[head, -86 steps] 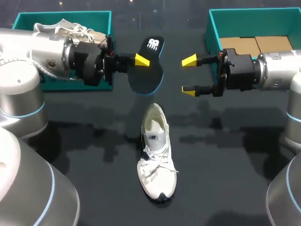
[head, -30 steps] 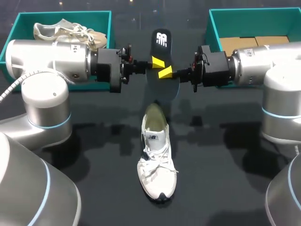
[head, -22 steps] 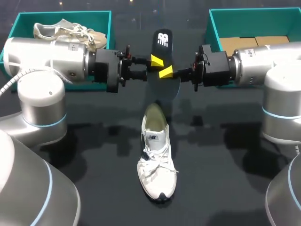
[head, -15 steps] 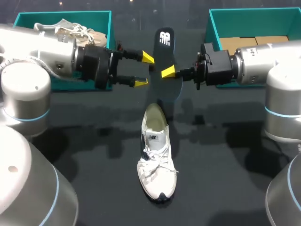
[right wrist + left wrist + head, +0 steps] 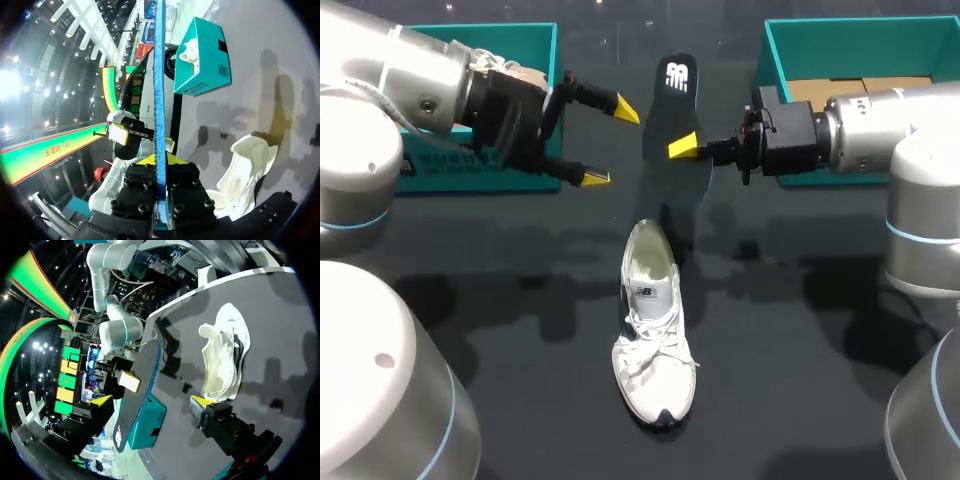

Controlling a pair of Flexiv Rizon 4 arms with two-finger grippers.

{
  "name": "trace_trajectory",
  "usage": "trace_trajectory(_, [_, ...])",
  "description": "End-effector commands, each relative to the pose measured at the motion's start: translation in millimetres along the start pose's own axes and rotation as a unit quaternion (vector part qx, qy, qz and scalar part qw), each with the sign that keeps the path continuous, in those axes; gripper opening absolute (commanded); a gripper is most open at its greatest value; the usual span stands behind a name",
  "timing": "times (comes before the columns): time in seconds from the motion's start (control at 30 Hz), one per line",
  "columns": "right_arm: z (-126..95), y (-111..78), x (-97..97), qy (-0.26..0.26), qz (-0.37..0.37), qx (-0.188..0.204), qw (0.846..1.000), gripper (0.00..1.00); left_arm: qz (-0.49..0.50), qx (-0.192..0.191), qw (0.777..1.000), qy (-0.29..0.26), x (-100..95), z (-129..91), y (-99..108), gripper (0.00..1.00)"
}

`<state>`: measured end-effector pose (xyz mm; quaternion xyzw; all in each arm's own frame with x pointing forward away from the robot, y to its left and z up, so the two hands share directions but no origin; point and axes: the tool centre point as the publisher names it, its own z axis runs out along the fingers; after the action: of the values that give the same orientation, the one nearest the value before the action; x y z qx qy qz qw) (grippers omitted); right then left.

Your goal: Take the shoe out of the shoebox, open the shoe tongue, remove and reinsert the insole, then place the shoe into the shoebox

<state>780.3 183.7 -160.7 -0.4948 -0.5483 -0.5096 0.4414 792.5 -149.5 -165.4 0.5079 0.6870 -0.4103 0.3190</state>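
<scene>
The insole (image 5: 678, 120) is black on top with a white logo at its far end; in the right wrist view its edge is bright blue. The shoe (image 5: 653, 340) is white with white laces, dark navy trim at the toe and sides, a grey tongue patch and a cream lining. The left shoebox (image 5: 520, 32) and right shoebox (image 5: 860, 25) are teal, the right one holding tan cardboard (image 5: 865, 92). The table (image 5: 800, 380) is matte black. The left gripper (image 5: 608, 142) and right gripper (image 5: 688, 148) are black with yellow tips, on silver arms (image 5: 880, 120) banded pale blue.
</scene>
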Motion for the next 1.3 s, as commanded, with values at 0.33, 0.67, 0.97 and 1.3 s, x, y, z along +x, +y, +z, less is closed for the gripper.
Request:
trace_trajectory(0.33, [-9,2.0,-22.4,0.017,-0.052,-0.041,0.998,0.00,-0.326,-0.100,0.927,0.157,32.4,-4,11,1.00])
trace_trajectory(0.67, [-9,2.0,-22.4,0.017,-0.052,-0.041,0.998,0.00,-0.326,-0.100,0.927,0.157,32.4,-4,11,1.00])
trace_trajectory(0.97, [-2,-19.4,-37.4,0.029,-0.128,-0.046,0.990,0.00,-0.495,-0.133,0.838,0.186,75.4,-8,-1,1.00])
trace_trajectory(1.3, [2,-26.3,-45.3,0.025,-0.147,-0.034,0.988,0.00,-0.514,-0.162,0.820,0.195,97.5,-15,-10,1.00])
